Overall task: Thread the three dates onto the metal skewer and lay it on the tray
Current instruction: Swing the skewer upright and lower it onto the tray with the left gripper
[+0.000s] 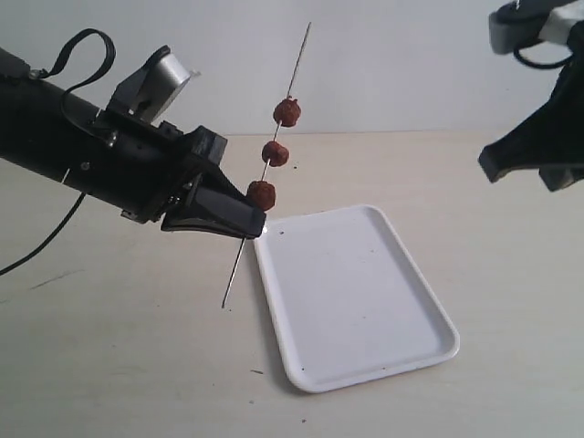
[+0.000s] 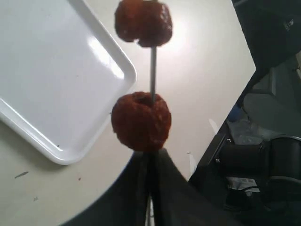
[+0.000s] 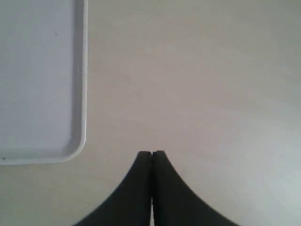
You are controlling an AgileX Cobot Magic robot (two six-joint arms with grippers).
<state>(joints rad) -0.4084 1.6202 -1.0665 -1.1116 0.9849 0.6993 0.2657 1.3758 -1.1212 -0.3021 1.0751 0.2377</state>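
Threading looks done to me: the three dates (image 1: 276, 153) all sit on the metal skewer (image 1: 298, 66), spaced apart along its upper half, the lowest one just above the left gripper (image 1: 248, 222). That gripper is clenched on the skewer below the dates and holds it in the air, tilted. Its bare lower end points down toward the table (image 1: 109, 365), just beside the left edge of the tray (image 1: 365, 301) as the exterior view shows it. In the left wrist view I see the rod running up from between the closed jaws through two of the dates. The right gripper (image 3: 151, 153) is clenched on nothing, hanging off to the right above the table with a corner of the tray beside it. The skewer is not yet on the tray. What is left, as I judge it, is the laying-down: swing the skewer over the tray, bring it flat, let go.
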